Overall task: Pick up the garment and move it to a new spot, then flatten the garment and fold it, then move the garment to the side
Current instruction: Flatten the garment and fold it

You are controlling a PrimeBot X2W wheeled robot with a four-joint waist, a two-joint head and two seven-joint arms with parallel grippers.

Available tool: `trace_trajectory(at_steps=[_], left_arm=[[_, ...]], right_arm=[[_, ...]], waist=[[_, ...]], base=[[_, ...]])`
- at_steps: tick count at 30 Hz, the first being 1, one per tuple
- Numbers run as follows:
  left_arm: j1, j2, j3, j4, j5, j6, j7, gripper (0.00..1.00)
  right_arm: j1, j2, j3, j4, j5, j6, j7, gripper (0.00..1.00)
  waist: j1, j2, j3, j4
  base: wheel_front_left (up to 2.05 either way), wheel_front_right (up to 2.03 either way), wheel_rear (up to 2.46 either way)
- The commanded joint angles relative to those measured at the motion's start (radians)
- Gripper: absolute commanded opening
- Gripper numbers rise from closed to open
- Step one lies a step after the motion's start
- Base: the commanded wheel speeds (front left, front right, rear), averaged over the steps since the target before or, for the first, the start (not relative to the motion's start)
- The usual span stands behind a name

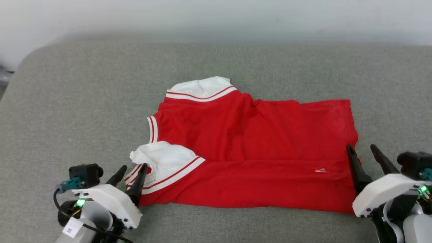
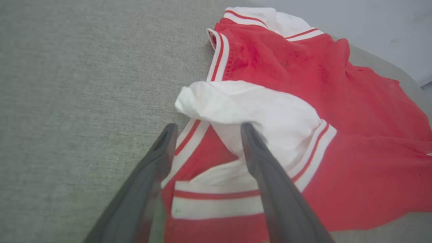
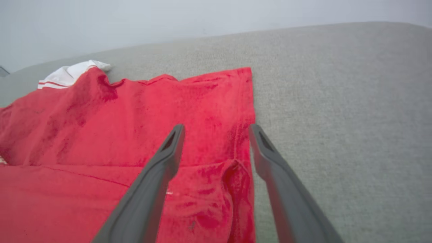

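The garment (image 1: 256, 145) is a red T-shirt with white sleeves, lying folded lengthwise on the grey cushion, collar end to the left. Its near white sleeve (image 2: 256, 114) is rumpled and flipped over the red body. My left gripper (image 1: 132, 170) stands open at that sleeve end, fingers (image 2: 270, 175) spread over the striped sleeve seam, holding nothing. My right gripper (image 1: 361, 150) stands open at the hem's near right corner (image 3: 236, 175), one finger over the red cloth and the other over the cushion. The garment (image 3: 135, 121) lies slack between both.
The grey fabric cushion (image 1: 84, 101) stretches wide on all sides of the shirt, with its rounded far edge against a pale wall (image 1: 216, 17). Bare cushion lies to the left (image 2: 84, 67) and right (image 3: 337, 101) of the shirt.
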Motion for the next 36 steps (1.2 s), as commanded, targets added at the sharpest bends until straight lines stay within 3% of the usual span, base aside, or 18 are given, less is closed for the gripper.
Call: trace_trajectory(at_steps=[1, 7, 12, 17, 25, 29, 30, 32, 36], left_arm=[[0.013, 0.019, 0.000, -0.009, 0.003, 0.008, 0.018, 1.00], [0.027, 0.084, 0.005, -0.066, -0.013, 0.023, 0.103, 1.00], [0.048, 0.158, -0.021, -0.160, -0.082, 0.013, 0.315, 1.00], [0.061, 0.220, -0.021, -0.240, -0.166, 0.062, 0.511, 1.00], [0.050, 0.239, -0.013, -0.189, -0.174, 0.111, 0.553, 1.00], [0.057, 0.208, -0.040, -0.134, -0.200, 0.104, 0.596, 1.00], [0.061, 0.194, -0.051, -0.124, -0.207, 0.098, 0.610, 0.53], [0.065, 0.166, -0.070, -0.109, -0.225, 0.085, 0.632, 0.00], [0.059, 0.150, -0.084, -0.103, -0.226, 0.054, 0.623, 0.00]], right_arm=[[0.025, 0.006, -0.004, -0.017, -0.006, -0.001, -0.034, 1.00], [0.070, 0.023, -0.019, -0.062, -0.019, -0.001, -0.047, 1.00], [0.100, 0.037, -0.026, -0.100, -0.026, -0.001, -0.022, 1.00], [0.098, 0.049, -0.021, -0.130, -0.022, -0.001, -0.005, 1.00], [0.065, 0.056, -0.013, -0.136, -0.014, -0.001, -0.008, 1.00], [0.058, 0.057, -0.022, -0.130, -0.001, -0.001, -0.005, 1.00], [0.060, 0.057, -0.025, -0.125, -0.002, -0.001, 0.003, 1.00], [0.059, 0.057, -0.033, -0.121, 0.010, -0.001, 0.016, 1.00], [0.061, 0.051, -0.056, -0.111, 0.033, -0.001, 0.088, 1.00]], waist=[[-0.0001, -0.0001, -0.038, 0.006], [-0.0001, -0.0001, -0.083, 0.002], [-0.0001, -0.0001, -0.091, -0.012], [-0.0001, -0.0001, -0.049, -0.043], [-0.0001, -0.0001, 0.026, -0.086], [-0.0001, -0.0001, 0.048, -0.093], [-0.0001, -0.0001, 0.050, -0.094], [-0.0001, -0.0001, 0.052, -0.093], [-0.0001, -0.0001, 0.042, -0.080]], base=[[0.00, 0.00, 0.00], [0.00, 0.00, 0.00], [0.00, 0.00, 0.00], [0.00, 0.00, 0.00], [0.00, 0.00, 0.00], [0.00, 0.00, 0.00], [0.00, 0.00, 0.00], [0.00, 0.00, 0.00], [0.00, 0.00, 0.00]])
